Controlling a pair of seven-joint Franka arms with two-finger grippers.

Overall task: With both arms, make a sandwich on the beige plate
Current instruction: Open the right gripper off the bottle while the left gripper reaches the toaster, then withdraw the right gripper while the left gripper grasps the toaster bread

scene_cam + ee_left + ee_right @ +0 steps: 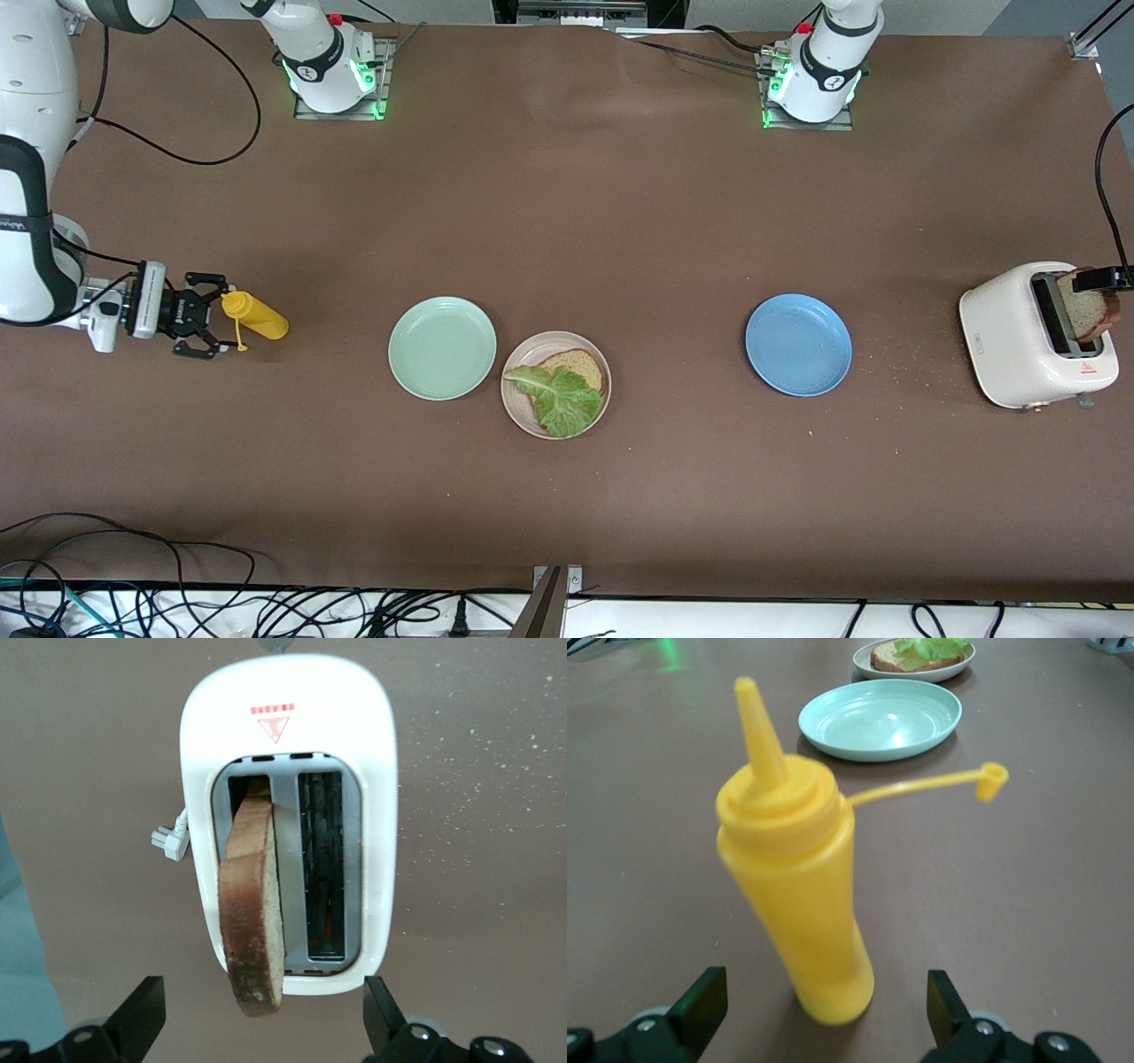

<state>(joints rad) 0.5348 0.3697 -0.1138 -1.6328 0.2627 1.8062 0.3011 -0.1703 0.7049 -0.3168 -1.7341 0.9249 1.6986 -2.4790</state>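
One bread slice (252, 904) under left claw (261, 1028)

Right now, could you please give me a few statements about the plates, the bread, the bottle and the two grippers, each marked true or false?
1. The beige plate holds a bread slice with a lettuce leaf on it. True.
2. A second bread slice lies on the blue plate. False: it stands in the toaster.
3. The left gripper is open over the toaster. True.
4. The right gripper is shut on the yellow bottle. False: it is open, with the bottle standing on the table between its fingers.
5. The mint-green plate holds lettuce. False: nothing is on it.
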